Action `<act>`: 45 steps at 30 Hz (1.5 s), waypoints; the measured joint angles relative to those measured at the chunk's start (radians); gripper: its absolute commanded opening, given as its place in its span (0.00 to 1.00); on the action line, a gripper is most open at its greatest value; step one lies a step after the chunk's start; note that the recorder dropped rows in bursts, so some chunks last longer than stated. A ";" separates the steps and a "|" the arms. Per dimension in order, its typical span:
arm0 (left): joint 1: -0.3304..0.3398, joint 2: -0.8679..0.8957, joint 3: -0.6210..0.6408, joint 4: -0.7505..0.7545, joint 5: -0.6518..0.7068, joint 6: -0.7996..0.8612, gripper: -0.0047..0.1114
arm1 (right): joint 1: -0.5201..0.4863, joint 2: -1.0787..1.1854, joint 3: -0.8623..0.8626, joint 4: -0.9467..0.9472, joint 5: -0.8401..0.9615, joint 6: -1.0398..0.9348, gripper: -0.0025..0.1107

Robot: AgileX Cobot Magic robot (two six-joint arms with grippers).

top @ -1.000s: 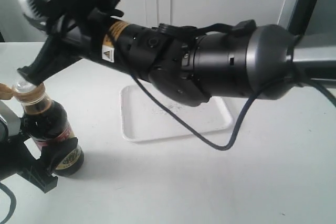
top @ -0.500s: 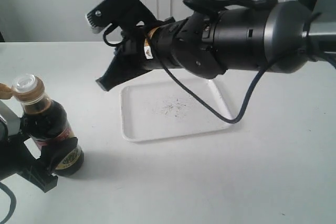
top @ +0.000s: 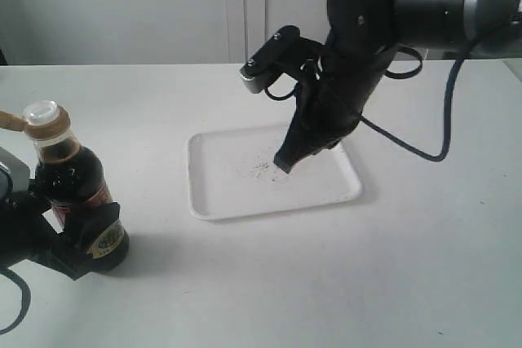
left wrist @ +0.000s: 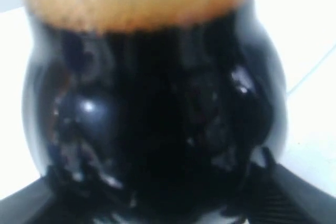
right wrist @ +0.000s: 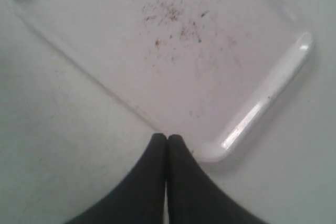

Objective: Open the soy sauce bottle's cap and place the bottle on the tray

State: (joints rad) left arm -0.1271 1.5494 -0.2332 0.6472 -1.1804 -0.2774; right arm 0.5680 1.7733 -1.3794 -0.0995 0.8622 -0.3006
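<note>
With its golden-brown flip cap [top: 10,121] already hinged open, the small clear glass soy sauce bottle [top: 75,193] stood near the table's left edge clamped by the left gripper [top: 75,244], awaiting transfer to the shallow white plastic tray [top: 214,201] mid-table, over which the right gripper [right wrist: 167,139] hung closed and empty.

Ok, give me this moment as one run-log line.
cap: flipped open | soy sauce bottle: upright on table, held by left claw | right claw: shut, empty, over tray | placement: pending
</note>
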 measured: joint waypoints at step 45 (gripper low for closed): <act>-0.027 -0.121 -0.234 0.129 0.190 -0.350 0.04 | -0.504 -0.317 0.633 0.287 -0.816 -0.059 0.02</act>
State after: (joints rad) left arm -0.1536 1.4286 -0.4668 0.7765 -0.9905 -0.6272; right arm 0.0641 1.4559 -0.7463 0.1878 0.0465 -0.3595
